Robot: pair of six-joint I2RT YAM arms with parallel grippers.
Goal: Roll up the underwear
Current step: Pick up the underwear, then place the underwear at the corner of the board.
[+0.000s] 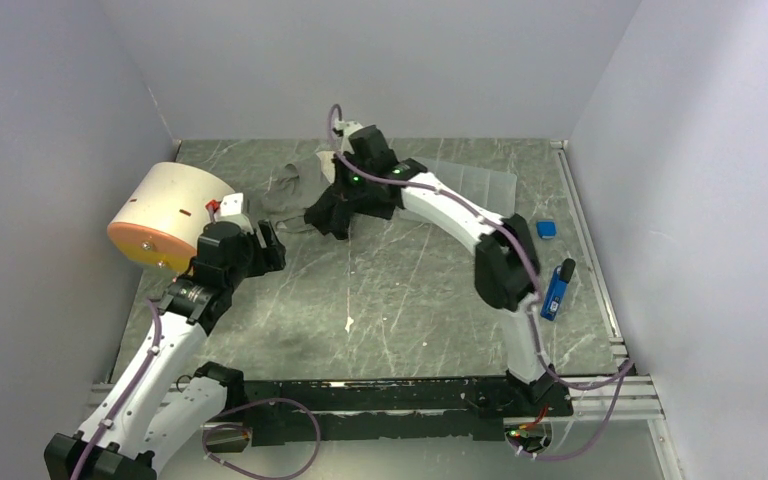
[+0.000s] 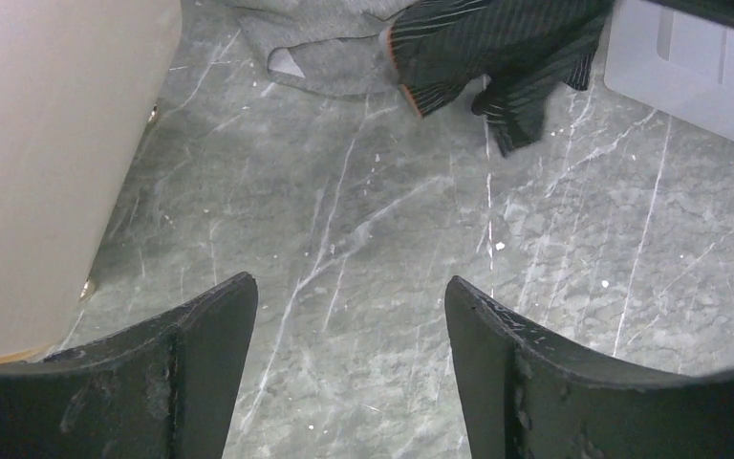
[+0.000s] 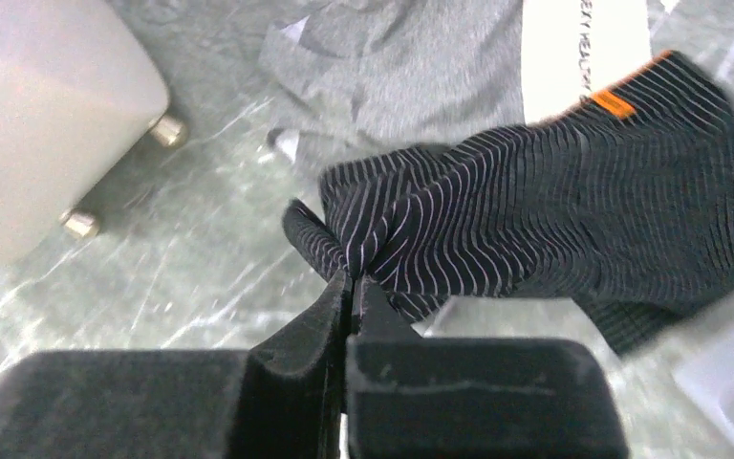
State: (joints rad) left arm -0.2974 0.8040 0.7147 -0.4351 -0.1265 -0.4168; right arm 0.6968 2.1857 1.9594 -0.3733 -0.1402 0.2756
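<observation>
The underwear point(image 3: 535, 210) is black with thin white stripes and an orange tag, and it hangs from my right gripper above the back of the table point(image 1: 400, 290). My right gripper point(image 3: 352, 277) is shut on a fold at its near edge. From above, the right gripper point(image 1: 345, 205) sits over the dark underwear point(image 1: 332, 212). My left gripper point(image 2: 349, 296) is open with only bare table between its fingers. It hovers short of the underwear point(image 2: 478, 48), and from above the left gripper point(image 1: 270, 245) is seen to the left of it.
A grey garment point(image 1: 295, 185) lies behind and partly under the underwear. A large beige round stool point(image 1: 165, 215) lies on its side by the left arm. A clear plastic box point(image 1: 470, 180) lies at the back right. A blue lighter point(image 1: 557, 290) and a small blue object point(image 1: 547, 229) lie at the right edge.
</observation>
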